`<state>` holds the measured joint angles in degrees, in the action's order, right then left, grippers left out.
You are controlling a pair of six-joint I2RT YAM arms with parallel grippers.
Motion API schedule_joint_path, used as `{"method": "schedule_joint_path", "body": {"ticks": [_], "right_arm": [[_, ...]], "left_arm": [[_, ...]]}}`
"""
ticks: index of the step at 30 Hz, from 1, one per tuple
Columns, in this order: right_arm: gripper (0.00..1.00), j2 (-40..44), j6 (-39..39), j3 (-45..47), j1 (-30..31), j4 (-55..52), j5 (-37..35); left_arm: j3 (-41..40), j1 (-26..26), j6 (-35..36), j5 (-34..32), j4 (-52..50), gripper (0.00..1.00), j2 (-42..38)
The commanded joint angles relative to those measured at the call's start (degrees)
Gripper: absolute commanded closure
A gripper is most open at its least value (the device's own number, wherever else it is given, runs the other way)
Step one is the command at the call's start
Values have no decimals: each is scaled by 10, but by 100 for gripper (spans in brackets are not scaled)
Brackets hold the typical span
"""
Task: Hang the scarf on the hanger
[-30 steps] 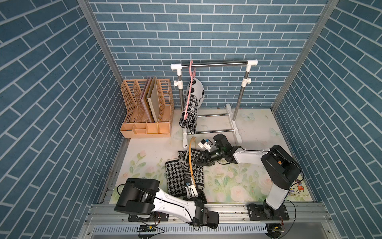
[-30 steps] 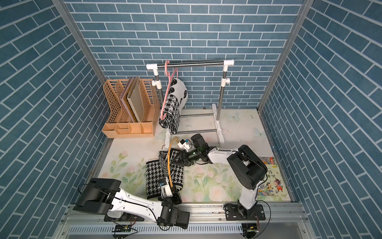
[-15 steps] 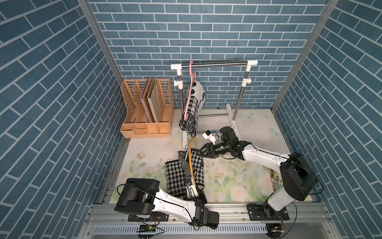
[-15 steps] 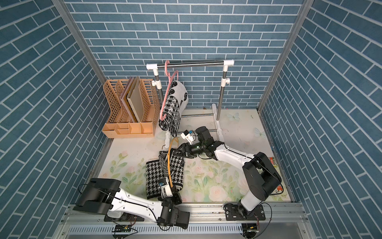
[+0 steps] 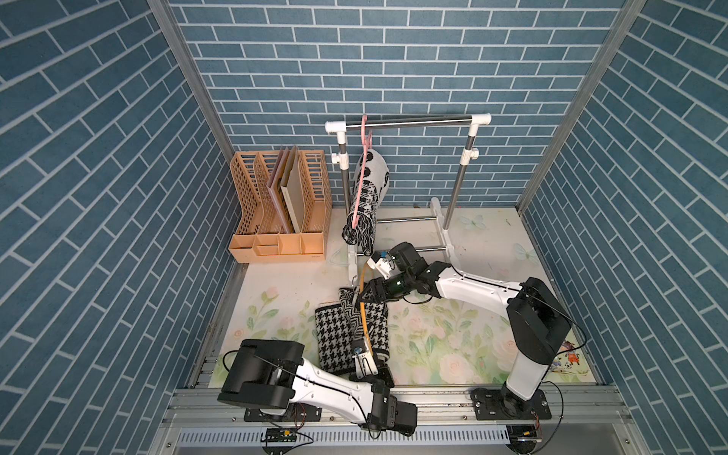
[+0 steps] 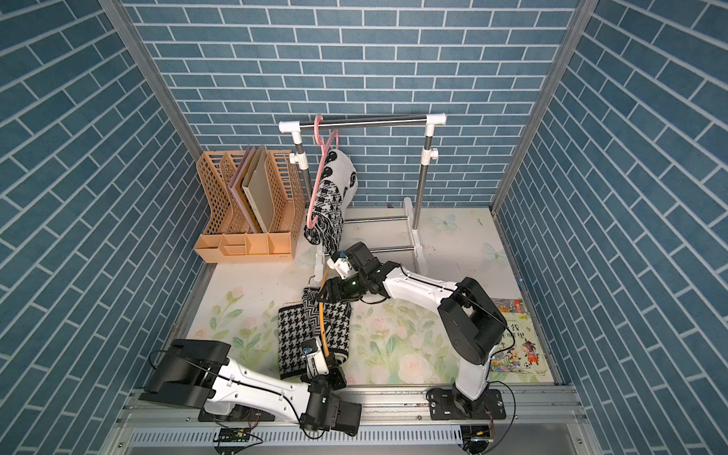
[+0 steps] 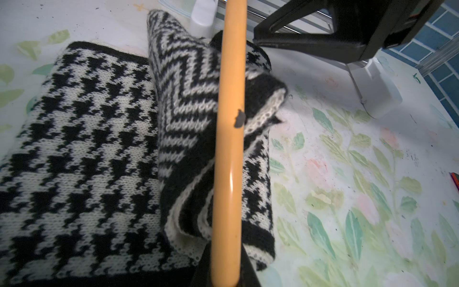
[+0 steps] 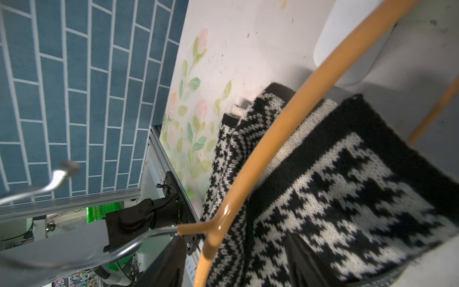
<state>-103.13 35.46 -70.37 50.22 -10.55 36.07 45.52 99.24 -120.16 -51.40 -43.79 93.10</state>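
Observation:
A black-and-white houndstooth scarf lies on the flowered table, with a zigzag-patterned fold raised along its right side. An orange hanger stands over that fold. My left gripper is shut on the hanger's near end. My right gripper is at the scarf's far end. Its jaws stand apart, with the hanger's bar and scarf cloth between them. The hanger's metal hook points away to the side.
A clothes rack stands at the back. On it a pink hanger carries another patterned scarf. An orange file organizer sits at back left. A picture book lies by the right arm's base.
The right gripper's jaws have widened at the scarf's far end, and the right arm swung outward and back. The left gripper and the hanger have stayed in place.

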Motion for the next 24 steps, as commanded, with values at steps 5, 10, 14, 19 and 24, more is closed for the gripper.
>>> {"method": "schedule_joint_path", "body": {"ticks": [5,10,14,19,24], "right_arm": [[54,-25,12,-12,30,-1,-30],[77,-22,21,-28,31,1,-39],[96,-15,30,-20,30,6,-33],[100,4,69,47,30,87,0],[100,28,85,101,28,144,3]], "left_arm": [[4,343,-180,23,5,100,-12],[8,335,-158,27,13,100,-12],[10,334,-157,30,7,100,-13],[31,334,-140,34,-23,13,-31],[85,336,-113,28,-83,0,-38]]}}
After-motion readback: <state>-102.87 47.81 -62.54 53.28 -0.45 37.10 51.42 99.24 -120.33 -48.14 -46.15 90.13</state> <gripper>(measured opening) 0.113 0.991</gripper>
